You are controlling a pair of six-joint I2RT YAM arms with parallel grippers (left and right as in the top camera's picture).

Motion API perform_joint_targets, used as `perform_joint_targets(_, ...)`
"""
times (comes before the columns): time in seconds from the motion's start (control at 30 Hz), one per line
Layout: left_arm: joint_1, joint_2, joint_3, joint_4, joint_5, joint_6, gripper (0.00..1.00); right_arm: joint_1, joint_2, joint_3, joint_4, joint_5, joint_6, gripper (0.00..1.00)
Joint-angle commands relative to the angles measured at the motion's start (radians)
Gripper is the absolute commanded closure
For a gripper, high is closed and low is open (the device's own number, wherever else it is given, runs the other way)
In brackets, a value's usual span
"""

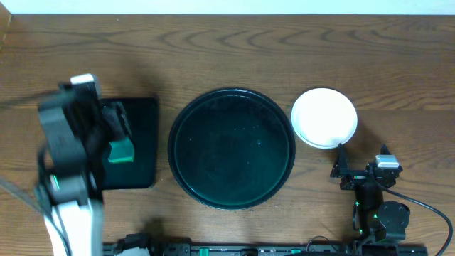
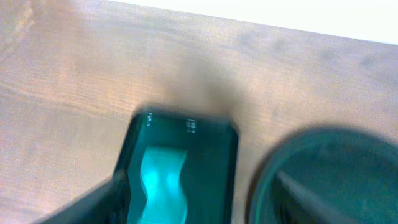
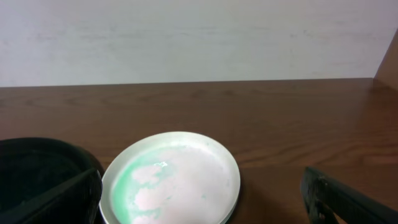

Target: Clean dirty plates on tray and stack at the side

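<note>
Plates (image 1: 324,117): white stack standing on the desk (image 1: 234,50) and off the tray, at 2 o'clock from it and just beside its rim. I cannot tell how many are in the stack.
Top plate (image 3: 171,180): glossy. The right wrist view shows a pale green smear over its left half, with the rest whitish.
Tray (image 1: 231,148): large, round and black with a low rim, at the middle of the desk. Its dark floor shows a faint teal sheen.
Small tray (image 1: 146,142): black and rectangular, at 9 o'clock from the round tray, near it but not touching.
Cloth (image 1: 121,151): green, lying inside the small tray. It appears as a wavy teal strip in the left wrist view.
Left tool (image 1: 116,126): hangs over the small tray at 12 o'clock from the cloth. The wrist view is blurred, but its 2 dark fingers seem to stand apart at the lower corners with nothing gripped.
Right tool (image 1: 343,165): on the desk side at 5 o'clock from the plates, near them but clear, and pointing toward them. Its fingers (image 3: 348,199) are spread wide at the 2 lower corners of the wrist view, with nothing between them.
</note>
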Motion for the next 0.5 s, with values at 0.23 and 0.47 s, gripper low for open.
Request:
perform_joint_targets(0.23,-0.077,-0.654,-0.601,0.18,-0.008,0.024,0.28,-0.003,-0.001,-0.001,-0.004,-0.005,0.013,0.01)
perform_joint_targets(0.47,-0.077,-0.778,-0.758,0.28,-0.046,0.029,0.28,-0.003,-0.001,-0.001,-0.004,-0.005,0.013,0.01)
